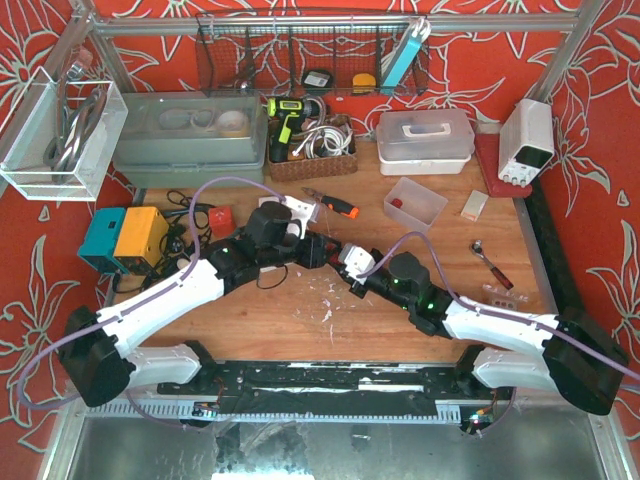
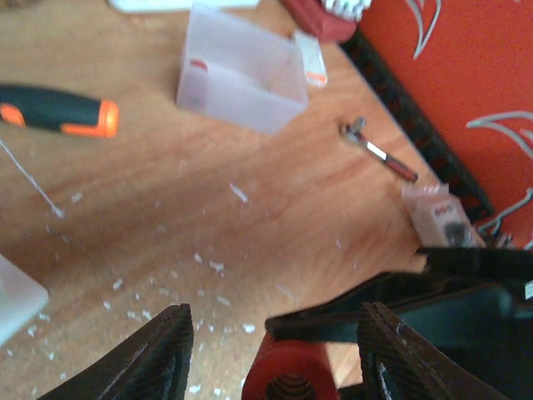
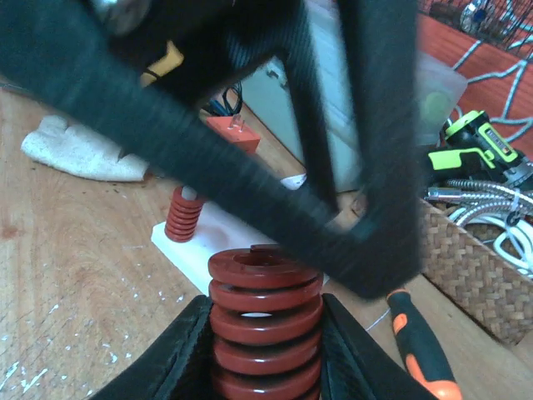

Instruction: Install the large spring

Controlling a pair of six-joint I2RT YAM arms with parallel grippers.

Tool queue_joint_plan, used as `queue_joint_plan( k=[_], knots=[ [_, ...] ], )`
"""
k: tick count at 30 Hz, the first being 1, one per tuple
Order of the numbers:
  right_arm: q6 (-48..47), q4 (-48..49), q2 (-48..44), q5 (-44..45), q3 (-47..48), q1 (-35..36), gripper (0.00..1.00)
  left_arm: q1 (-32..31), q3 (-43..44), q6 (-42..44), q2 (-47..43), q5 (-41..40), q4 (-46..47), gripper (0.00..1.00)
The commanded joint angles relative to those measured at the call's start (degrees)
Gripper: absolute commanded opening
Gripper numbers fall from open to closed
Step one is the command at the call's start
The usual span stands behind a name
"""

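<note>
Two arms meet over the middle of the worktop [image 1: 300,320]. The right claw [image 3: 265,304] is closed on the large spring [image 3: 265,329], a thick red coil. Its fingers [image 3: 179,358] press on both sides of the coil, and the open top end of the spring stands out above them. The left claw [image 2: 275,310] stands half wide around the same spring. One finger is on each side of the red end, and a gap shows between each finger and the coil, so this claw does not hold it. Behind the large spring a white plate [image 3: 208,246] lies on the worktop, and a small red spring [image 3: 185,215] stands upright on it. An orange and black screwdriver [image 2: 58,112] lies near a clear plastic box [image 2: 241,75], and a small ratchet [image 2: 379,152] lies further to the side.
</note>
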Motion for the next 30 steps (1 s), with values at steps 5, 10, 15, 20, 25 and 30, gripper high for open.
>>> queue_joint_plan(
  k=[5, 10, 15, 20, 25, 30],
  knots=[
    [-2.8, 5.2, 0.1, 1.7, -0.3, 1.0, 0.05, -0.1, 1.4, 1.3, 1.9, 4.9, -5.7, 0.55],
    [-2.8, 5.2, 0.1, 1.7, -0.2, 1.1, 0.05, -0.1, 1.1, 0.9, 2.4, 6.4, -5.5, 0.49],
    [-2.9, 5.2, 0.6, 1.2, -0.2, 1.2, 0.06, -0.1, 0.4, -0.1, 2.5, 9.1, -3.6, 0.36],
    [-2.8, 5.1, 0.9, 1.3, -0.1, 1.3, 0.11, -0.1, 0.0, -1.0, 1.9, 9.5, -2.1, 0.21],
    [-2.4, 4.1, 1.6, 1.8, 0.4, 1.3, 0.23, 0.0, -0.3, -1.4, 0.8, 7.5, -0.9, 0.05],
    [-0.8, 2.8, 1.9, 3.1, 1.3, 1.4, 0.46, 0.2, -0.3, -1.8, 0.0, 2.9, -0.1, 0.00]
  ],
)
